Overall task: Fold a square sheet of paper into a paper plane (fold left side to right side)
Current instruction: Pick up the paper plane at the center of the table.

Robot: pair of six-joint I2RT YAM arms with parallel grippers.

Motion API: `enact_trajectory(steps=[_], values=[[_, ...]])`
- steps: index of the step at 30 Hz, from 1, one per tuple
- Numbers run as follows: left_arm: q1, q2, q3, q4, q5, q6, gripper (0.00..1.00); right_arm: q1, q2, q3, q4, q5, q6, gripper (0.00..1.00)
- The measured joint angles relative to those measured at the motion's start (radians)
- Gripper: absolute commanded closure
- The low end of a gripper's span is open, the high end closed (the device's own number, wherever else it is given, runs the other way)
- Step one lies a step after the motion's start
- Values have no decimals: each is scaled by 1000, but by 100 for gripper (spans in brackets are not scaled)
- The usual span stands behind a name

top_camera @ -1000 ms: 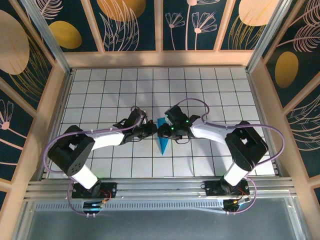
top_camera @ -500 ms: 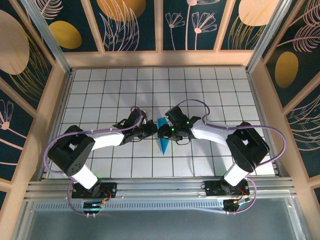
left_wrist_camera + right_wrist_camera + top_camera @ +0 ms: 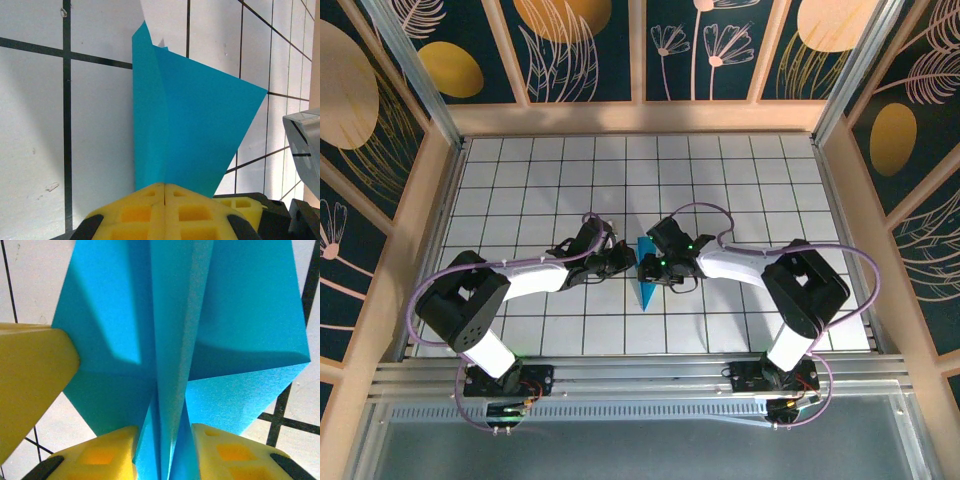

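The turquoise-blue paper plane (image 3: 645, 288) lies mid-table as a slim dart, its tip pointing toward the arm bases. My left gripper (image 3: 628, 259) meets its wide end from the left. In the left wrist view its yellow fingers (image 3: 135, 212) are pressed together and the paper plane (image 3: 200, 130) rises straight from their seam, one crease in line with it. My right gripper (image 3: 645, 266) comes from the right. Its fingertips (image 3: 220, 452) sit on either side of the raised centre fold of the paper plane (image 3: 240, 305), touching it. The left gripper's finger (image 3: 30, 380) overlaps one wing.
The white tiled table (image 3: 740, 180) is ringed by wooden frame walls (image 3: 640, 117). An aluminium rail (image 3: 640, 375) runs along the near edge over the arm bases. Both arms lie low and bent inward, their wrists almost touching over the paper.
The right gripper has come down a little and partly closed over the paper. The left arm and the dart have barely moved.
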Motion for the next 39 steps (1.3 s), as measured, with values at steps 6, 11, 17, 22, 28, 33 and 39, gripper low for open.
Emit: enact_trajectory(steps=[6, 11, 17, 22, 28, 33, 39], values=[[0, 5, 0, 0, 0, 0, 100, 0, 15, 0, 0, 0, 0, 72], [0, 6, -1, 4, 0, -1, 100, 5, 38, 0, 0, 0, 3, 76], [0, 6, -5, 6, 0, -4, 100, 11, 50, 8, 1, -3, 9, 79], [0, 6, -6, 6, 0, -4, 100, 17, 56, 13, 3, -4, 19, 83], [0, 6, -7, 6, -2, -7, 84, 19, 57, 19, 4, -7, 27, 94], [0, -36, -24, -2, -41, -8, 60, 19, 57, 43, -11, -3, 26, 99], [0, -266, -32, -87, -193, 25, 44, -3, 57, 144, -99, 26, -1, 99]])
